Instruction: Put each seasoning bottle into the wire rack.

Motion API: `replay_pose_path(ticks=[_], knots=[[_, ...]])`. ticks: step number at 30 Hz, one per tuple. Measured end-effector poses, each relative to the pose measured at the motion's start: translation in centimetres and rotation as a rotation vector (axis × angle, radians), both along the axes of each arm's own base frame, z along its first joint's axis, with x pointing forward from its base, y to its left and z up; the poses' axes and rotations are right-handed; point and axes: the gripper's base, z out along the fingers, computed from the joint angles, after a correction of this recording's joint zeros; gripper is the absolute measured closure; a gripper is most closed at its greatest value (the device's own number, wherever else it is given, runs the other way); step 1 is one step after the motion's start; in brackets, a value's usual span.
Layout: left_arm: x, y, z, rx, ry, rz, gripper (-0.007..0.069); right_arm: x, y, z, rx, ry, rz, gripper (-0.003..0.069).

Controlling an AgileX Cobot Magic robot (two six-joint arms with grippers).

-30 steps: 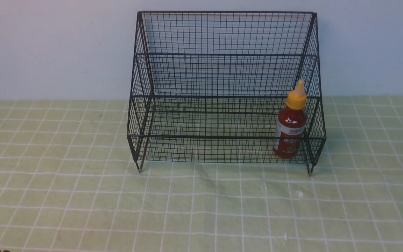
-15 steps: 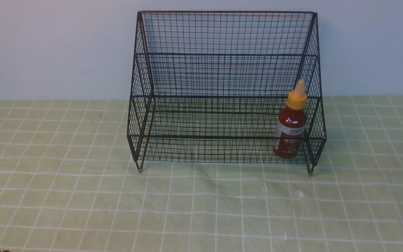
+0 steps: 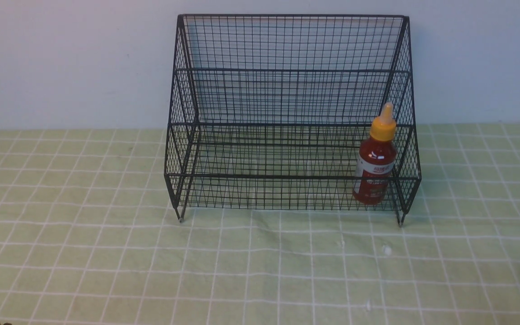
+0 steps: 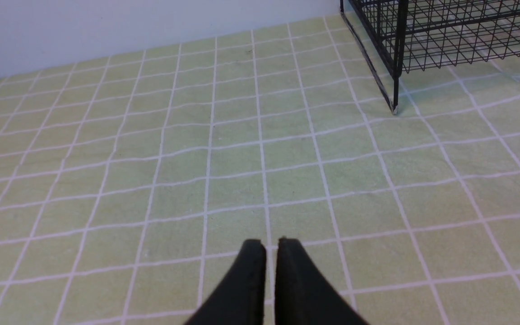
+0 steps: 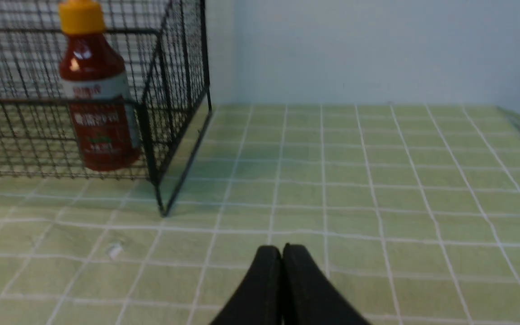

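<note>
The right gripper (image 5: 281, 247) is pinched tight on nothing; the left gripper (image 4: 271, 242) looks closed too. Ahead sits the seasoning bottle (image 5: 97, 99), upright inside the wire rack (image 5: 160, 90). No more bottles show, so rest.

Pale wall (image 3: 61, 63) behind green checked tablecloth (image 3: 106, 253).

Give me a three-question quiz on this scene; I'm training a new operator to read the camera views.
1. True or false: the seasoning bottle stands upright inside the wire rack.
2. Which tier holds the bottle? A) upper B) lower
3. Fill in: the right gripper has its jaws ____ and holds nothing.

Key: 1 true; 2 B, at the rack's right end; 3 shut.
</note>
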Motion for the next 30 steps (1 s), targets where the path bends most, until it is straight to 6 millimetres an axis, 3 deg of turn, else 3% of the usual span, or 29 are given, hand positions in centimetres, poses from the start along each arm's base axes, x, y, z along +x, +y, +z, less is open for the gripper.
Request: replay_pose_path(ticks=[30], knots=[[0.0, 0.0, 0.0, 0.0, 0.0, 0.0, 0.0607, -0.01, -0.06, -0.05, 0.021, 0.006, -0.016, 0.0673]])
